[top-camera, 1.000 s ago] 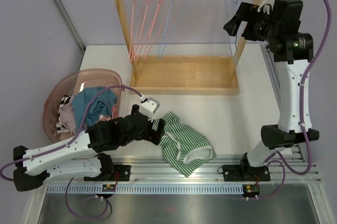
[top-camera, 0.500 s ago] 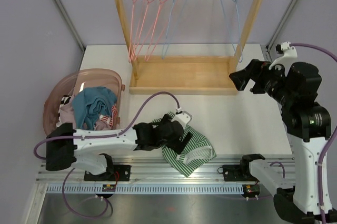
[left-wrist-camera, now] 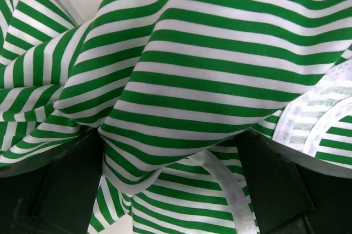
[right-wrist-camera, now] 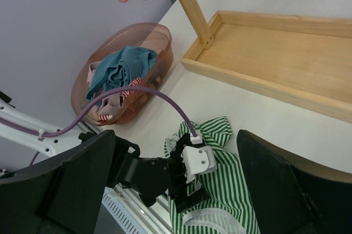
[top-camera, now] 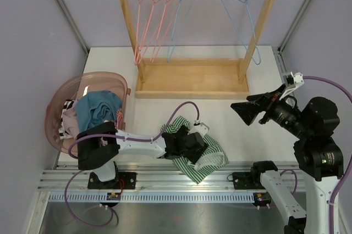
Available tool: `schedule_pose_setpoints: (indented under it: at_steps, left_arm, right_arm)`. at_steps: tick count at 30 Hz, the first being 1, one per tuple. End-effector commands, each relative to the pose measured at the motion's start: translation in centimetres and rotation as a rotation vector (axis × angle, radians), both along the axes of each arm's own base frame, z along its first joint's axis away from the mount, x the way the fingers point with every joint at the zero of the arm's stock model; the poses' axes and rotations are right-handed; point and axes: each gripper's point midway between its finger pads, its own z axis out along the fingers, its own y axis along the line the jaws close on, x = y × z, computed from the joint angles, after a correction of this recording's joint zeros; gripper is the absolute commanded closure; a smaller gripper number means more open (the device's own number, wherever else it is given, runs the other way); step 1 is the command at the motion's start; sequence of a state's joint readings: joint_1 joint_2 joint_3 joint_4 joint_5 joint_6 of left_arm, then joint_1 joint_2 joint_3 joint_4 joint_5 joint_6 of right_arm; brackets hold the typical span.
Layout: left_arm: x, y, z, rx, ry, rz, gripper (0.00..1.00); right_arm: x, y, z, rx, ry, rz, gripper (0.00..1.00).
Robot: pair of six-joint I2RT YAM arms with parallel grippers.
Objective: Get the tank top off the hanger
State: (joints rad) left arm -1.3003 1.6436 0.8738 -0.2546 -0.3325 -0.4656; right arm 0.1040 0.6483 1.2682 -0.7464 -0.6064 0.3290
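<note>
Plainly, lavender walls (top-camera: 33, 36) flank table (top-camera: 110, 61) bearing tank top (top-camera: 192, 171).

**Layout of the table at inspection**

The rack (top-camera: 190, 77) is standing at the back of the table (top-camera: 148, 110), roughly centred. Several hangers (top-camera: 157, 20) are hanging bunched at the left end of its rail. One further hanger (top-camera: 242, 14) is hanging alone near the right end.

The basket (top-camera: 102, 77) is sitting at the table's left edge, with clothes (top-camera: 96, 110) lying in it.

The tank top (top-camera: 214, 150) is lying on the table near the front edge, right of the basket and before the rack. The left gripper (top-camera: 192, 147) is sitting down on it, with cloth lying between its fingers.

The right gripper (top-camera: 250, 110) is hovering over the table's right side, apart from the tank top.
</note>
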Motion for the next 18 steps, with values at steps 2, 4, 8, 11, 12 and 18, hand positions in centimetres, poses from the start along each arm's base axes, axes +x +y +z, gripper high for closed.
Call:
schedule_pose_setpoints:
  at_steps: [2, 4, 8, 11, 12, 18]
  left_arm:
    - [-1.9, -0.8, -3.4, -0.045, 0.084, -0.005, 0.17]
    - [-2.3, -0.1, -4.3, -0.027, 0.094, 0.004, 0.53]
    - [-2.1, 0.8, -3.8, -0.023, 0.075, 0.031, 0.97]
    - [-1.5, 1.6, -2.2, -0.019, 0.036, 0.051, 1.00]
    - [-1.2, 1.8, -1.5, -0.020, 0.021, 0.063, 1.00]
    - [1.7, 5.5, 6.6, -0.094, -0.158, 0.261, 1.00]
  right_arm:
    - [-1.7, 0.6, 1.8, 0.016, -0.084, 0.058, 0.00]
    - [-2.3, 0.6, 2.2, 0.019, -0.101, 0.065, 0.01]
    - [-3.3, 0.7, 2.5, 0.020, -0.127, 0.079, 0.00]
    - [-4.0, 0.6, 2.8, 0.020, -0.146, 0.077, 0.01]
    - [-4.2, 0.5, 3.0, 0.019, -0.156, 0.075, 0.00]
    - [-4.3, 0.4, 3.2, 0.018, -0.168, 0.068, 0.00]
